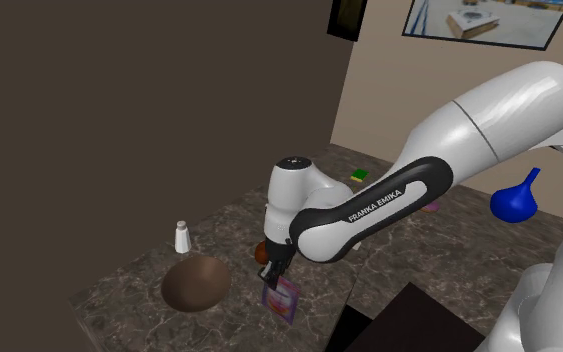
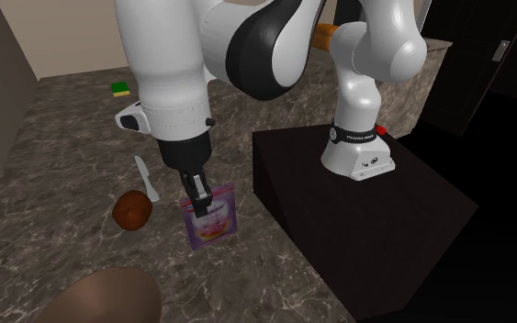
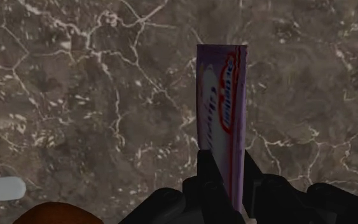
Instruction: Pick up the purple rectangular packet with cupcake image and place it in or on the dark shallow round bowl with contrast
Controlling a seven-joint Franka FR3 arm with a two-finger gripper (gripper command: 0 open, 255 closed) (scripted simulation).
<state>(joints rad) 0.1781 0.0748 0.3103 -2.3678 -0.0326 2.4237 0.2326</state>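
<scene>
Purple packet [image 2: 212,220]: 1 | pincer [image 2: 197,194]: clamped on packet | blue vase [image 1: 517,198]: 1 | white bottle [image 1: 181,237]: 1

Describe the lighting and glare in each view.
Shoulder view: dim, the left wall dark, a soft sheen on the white arm. Second exterior view: brighter, the arm evenly lit, a black area along the right. Wrist view: flat, even light on the counter and the packet, no glare.
</scene>
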